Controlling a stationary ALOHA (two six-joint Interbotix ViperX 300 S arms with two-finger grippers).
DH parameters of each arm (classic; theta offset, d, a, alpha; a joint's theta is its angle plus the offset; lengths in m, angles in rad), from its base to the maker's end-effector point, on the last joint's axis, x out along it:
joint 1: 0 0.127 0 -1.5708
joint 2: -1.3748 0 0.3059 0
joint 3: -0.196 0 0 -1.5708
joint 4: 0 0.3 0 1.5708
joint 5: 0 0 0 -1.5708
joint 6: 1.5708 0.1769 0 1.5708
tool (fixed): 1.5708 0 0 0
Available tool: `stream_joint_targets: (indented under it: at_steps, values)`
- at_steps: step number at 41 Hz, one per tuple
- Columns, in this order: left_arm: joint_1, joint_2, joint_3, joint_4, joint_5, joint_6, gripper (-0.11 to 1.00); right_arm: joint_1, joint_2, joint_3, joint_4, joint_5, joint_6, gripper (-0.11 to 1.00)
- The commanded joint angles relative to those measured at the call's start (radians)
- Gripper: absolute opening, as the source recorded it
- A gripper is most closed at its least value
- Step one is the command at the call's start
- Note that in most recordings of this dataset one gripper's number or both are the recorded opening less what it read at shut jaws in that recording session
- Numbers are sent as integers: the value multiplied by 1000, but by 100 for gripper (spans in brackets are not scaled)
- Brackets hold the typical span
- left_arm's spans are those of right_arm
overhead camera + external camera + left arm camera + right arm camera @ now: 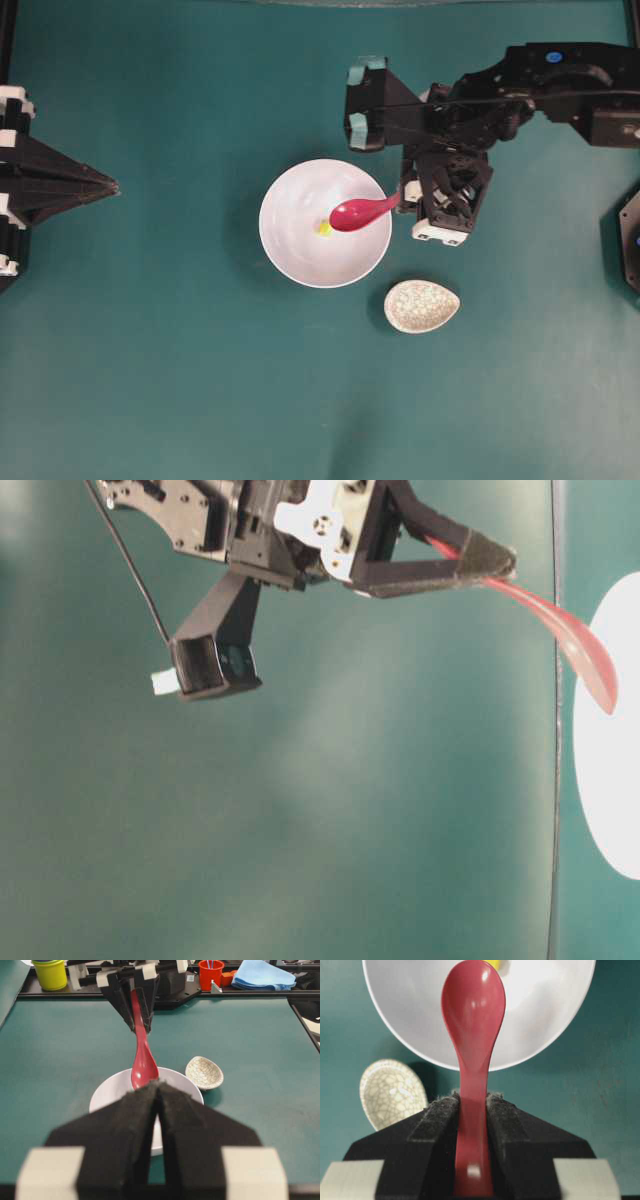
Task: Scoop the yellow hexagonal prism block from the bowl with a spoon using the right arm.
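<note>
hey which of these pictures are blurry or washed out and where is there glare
Table-level view: soft all over, with the bowl blown out to flat white at the right edge. Left wrist view: the left gripper up close is blurred, while the spoon behind it is sharp. Right wrist view: bright glare streaks on the spoon's scoop, and its handle end blurs between the jaws. Overhead view: evenly lit, with soft shadows beside the bowl.

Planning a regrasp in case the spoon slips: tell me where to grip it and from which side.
Grip the spoon by its narrow straight handle, where the right pincer already clamps it, coming from the side away from the bowl. The handle fits between the pads; the wide oval scoop stays free over the bowl near the yellow block.
</note>
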Motion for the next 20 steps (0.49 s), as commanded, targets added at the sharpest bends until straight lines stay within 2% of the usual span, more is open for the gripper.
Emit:
stream_joint_targets:
  at_steps: [1,20]
  values:
    - [0,3,-29,2,-8,3,4,-2,-3,-28,2,3,3,21]
    - [0,3,-29,2,-9,3,4,-2,58,-20,2,-3,5,21]
